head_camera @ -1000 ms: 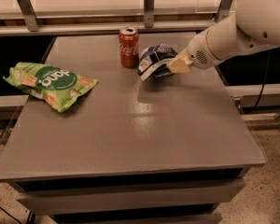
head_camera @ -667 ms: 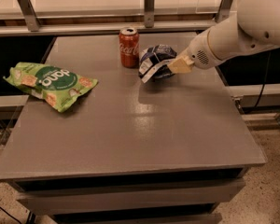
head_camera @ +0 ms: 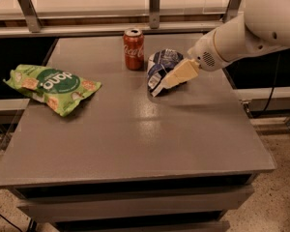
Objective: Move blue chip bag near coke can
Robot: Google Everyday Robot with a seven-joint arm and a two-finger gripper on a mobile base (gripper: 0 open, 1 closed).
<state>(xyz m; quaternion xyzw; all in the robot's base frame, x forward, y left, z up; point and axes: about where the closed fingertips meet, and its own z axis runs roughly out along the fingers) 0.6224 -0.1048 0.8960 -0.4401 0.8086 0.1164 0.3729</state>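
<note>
The blue chip bag (head_camera: 160, 64), dark navy with white print panels, sits on the grey table (head_camera: 135, 139) just right of the coke can (head_camera: 134, 49), a small gap between them. The can is upright, red with white script and a silver top. My gripper (head_camera: 168, 82) reaches in from the right on a white arm and is open at the bag's right side. Its cream fingers (head_camera: 181, 73) lie across the bag. The bag's lower edge rests at the table surface.
A larger green chip bag (head_camera: 53, 85) lies at the table's left side. A metal rail and shelf (head_camera: 150, 13) run behind the table's back edge. The table's front edge is at the bottom and its right edge is under my arm.
</note>
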